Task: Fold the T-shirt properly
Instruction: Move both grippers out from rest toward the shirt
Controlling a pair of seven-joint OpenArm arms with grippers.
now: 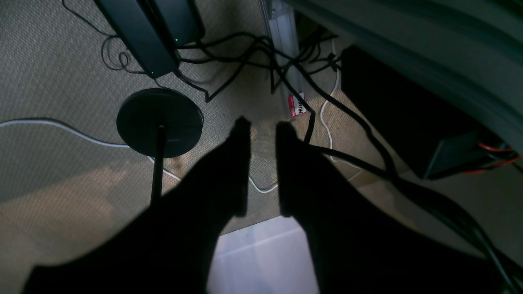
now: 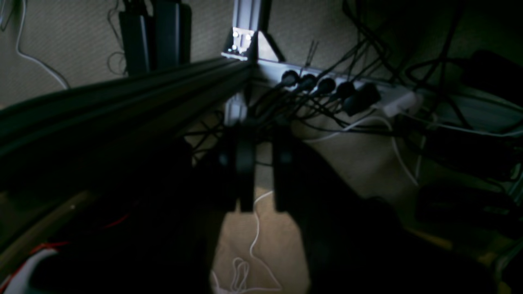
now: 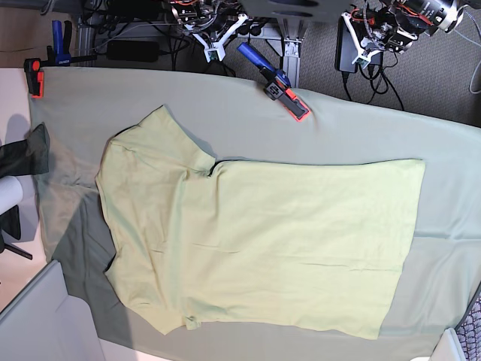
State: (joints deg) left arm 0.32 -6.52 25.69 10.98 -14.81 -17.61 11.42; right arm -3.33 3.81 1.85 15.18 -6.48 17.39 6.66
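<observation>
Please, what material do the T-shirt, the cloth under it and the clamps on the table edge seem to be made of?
T-shirt: soft, matte, probably cotton knit; it lies limp with shallow creases.
Table cloth: thin matte grey-green fabric, fibre unclear.
Clamps: likely hard plastic, judging by their smooth orange and blue parts.

Matt soft cotton T-shirt, duller matt table cloth, rough woven carpet

T-shirt flat on the table cloth, collar end left, clamp just behind
</observation>
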